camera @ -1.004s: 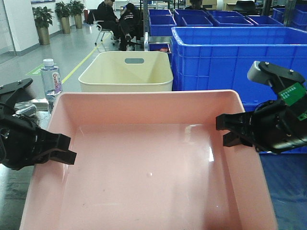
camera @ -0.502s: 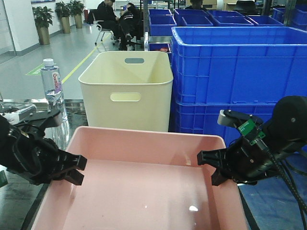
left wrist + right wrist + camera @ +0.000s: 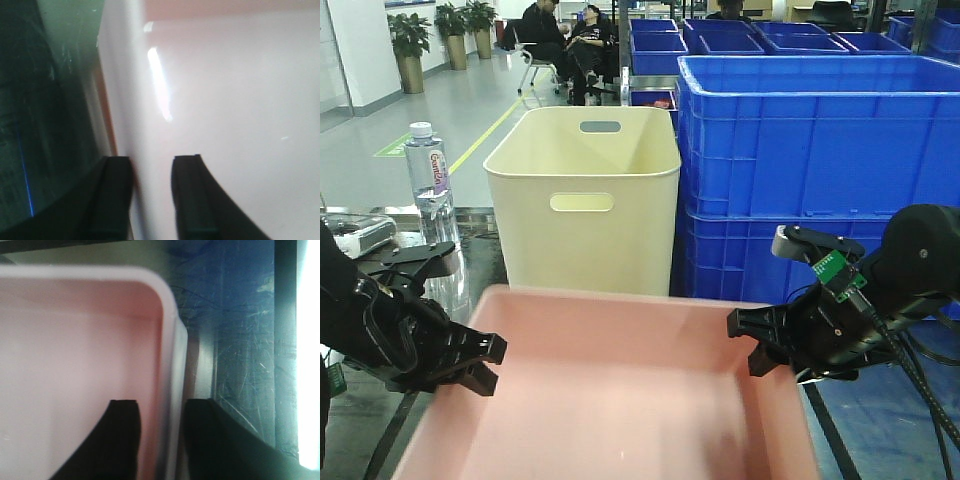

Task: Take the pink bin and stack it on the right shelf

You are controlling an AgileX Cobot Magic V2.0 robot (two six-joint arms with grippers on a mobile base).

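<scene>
- Crates (image 3: 815, 150), blue, are stacked at the back right; their contents cannot be seen.
- Pink bin (image 3: 610, 400), empty, is held over the dark shelf (image 3: 240, 355), before the empty cream bin (image 3: 585, 195).
- Left gripper (image 3: 480, 362) and right gripper (image 3: 748, 342) are each closed onto a side wall.

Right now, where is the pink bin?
In the front view the pink bin fills the lower centre, just in front of the cream bin, with the left gripper on its left wall and the right gripper on its right wall.
</scene>
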